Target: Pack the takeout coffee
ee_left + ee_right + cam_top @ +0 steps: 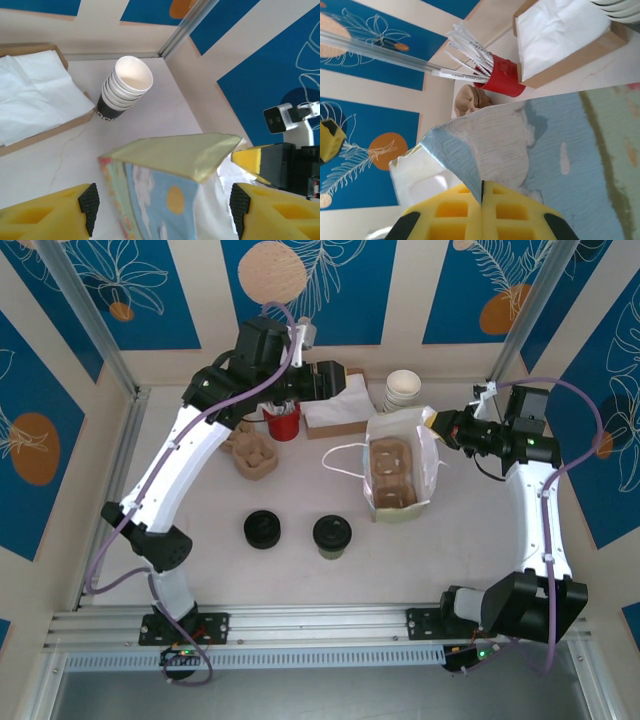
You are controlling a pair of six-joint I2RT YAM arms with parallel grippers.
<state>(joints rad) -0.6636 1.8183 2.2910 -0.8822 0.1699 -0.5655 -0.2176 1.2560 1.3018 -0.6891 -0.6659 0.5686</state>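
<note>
The takeout coffee [332,536], olive-sided with a black lid, stands on the table in front of the paper bag [400,472]. The bag stands open with a cardboard cup carrier [390,472] inside. My right gripper [437,424] is shut on the bag's right rim; in the right wrist view its fingers [482,187] pinch the blue-printed paper [560,145]. My left gripper [345,380] hovers at the back by the napkin box. In the left wrist view it [162,205] is open, with the bag's top [170,165] below and between its pads, apart from them.
A lone black lid disc [262,529] lies left of the coffee. A stack of white cups [402,390], a napkin box [340,412], a red cup of sticks [284,423] and a brown pulp carrier [252,456] crowd the back. The enclosure walls are close.
</note>
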